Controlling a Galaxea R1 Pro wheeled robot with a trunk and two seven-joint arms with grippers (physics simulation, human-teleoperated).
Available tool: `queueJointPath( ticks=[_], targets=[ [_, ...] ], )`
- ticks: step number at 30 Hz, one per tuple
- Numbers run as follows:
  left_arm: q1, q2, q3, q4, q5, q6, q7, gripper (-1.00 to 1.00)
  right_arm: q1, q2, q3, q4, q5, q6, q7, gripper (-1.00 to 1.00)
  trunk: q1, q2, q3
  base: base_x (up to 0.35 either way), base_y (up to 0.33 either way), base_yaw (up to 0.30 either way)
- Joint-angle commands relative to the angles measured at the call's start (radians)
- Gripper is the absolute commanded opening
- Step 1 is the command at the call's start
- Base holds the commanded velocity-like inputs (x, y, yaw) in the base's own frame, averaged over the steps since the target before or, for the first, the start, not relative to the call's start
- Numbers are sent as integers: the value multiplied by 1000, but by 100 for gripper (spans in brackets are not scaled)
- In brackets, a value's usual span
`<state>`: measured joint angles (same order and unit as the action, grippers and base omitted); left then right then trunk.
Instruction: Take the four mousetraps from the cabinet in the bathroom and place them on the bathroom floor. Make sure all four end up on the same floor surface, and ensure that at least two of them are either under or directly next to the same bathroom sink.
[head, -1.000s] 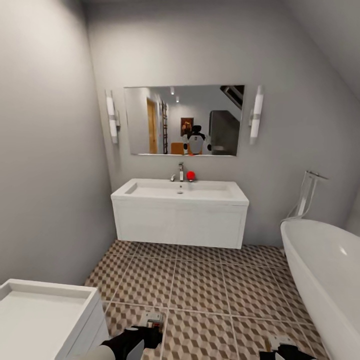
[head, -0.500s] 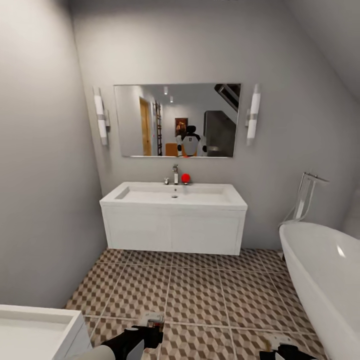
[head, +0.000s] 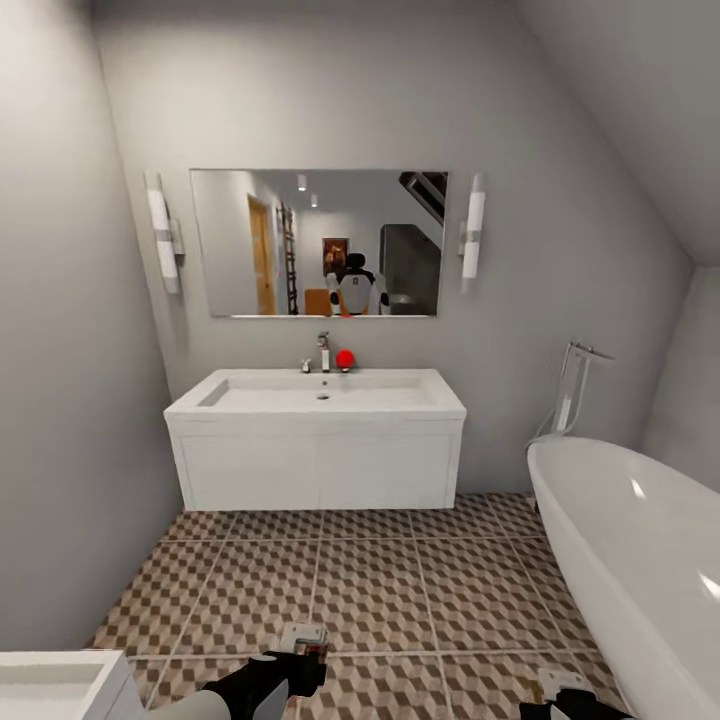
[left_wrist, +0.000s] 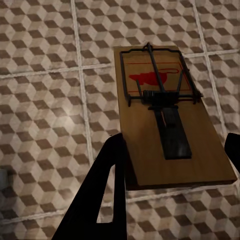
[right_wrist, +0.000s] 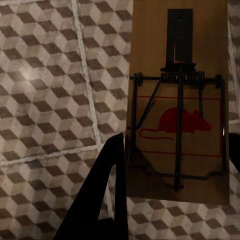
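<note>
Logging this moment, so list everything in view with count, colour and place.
Sink unit: one, white, against the far wall.
Tap: one, silver, on the sink.
Red ball: one, beside the tap.
Mirror: one, above the sink.
Wall lights: two, white, flanking the mirror.
Bathtub: one, white, at right.
White unit: one, lower left corner.
Floor: brown and beige cube-pattern tiles.
Mousetraps: two, tan wood, one in each gripper.
Left gripper: black, shut on a mousetrap.
Right gripper: black, shut on a mousetrap.

Both arms low, left tool (head: 300, 655) and right tool (head: 560, 690) each clamped on a board.
</note>
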<state>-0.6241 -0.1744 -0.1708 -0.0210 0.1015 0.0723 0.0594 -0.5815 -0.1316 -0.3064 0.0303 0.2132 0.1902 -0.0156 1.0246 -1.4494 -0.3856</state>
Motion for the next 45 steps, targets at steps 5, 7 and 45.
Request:
queueJointPath(
  ticks=[5,7,45],
  targets=[
    [0,0,-9,-2,9,7,9,-100,-1,0,-8,2,9,2,-1,-100,0,-1,-1,292,0,-11],
    [0,0,-9,-2,9,8,9,-100,-1,0,-8,2,9,1,0,-100,0,-1,-1,320,0,-1],
    [0,0,-9,-2,10,6,8,-100,-1,-1,-8,2,11,-3,0,-100,0,-1,-1,322,0,0]
  ],
)
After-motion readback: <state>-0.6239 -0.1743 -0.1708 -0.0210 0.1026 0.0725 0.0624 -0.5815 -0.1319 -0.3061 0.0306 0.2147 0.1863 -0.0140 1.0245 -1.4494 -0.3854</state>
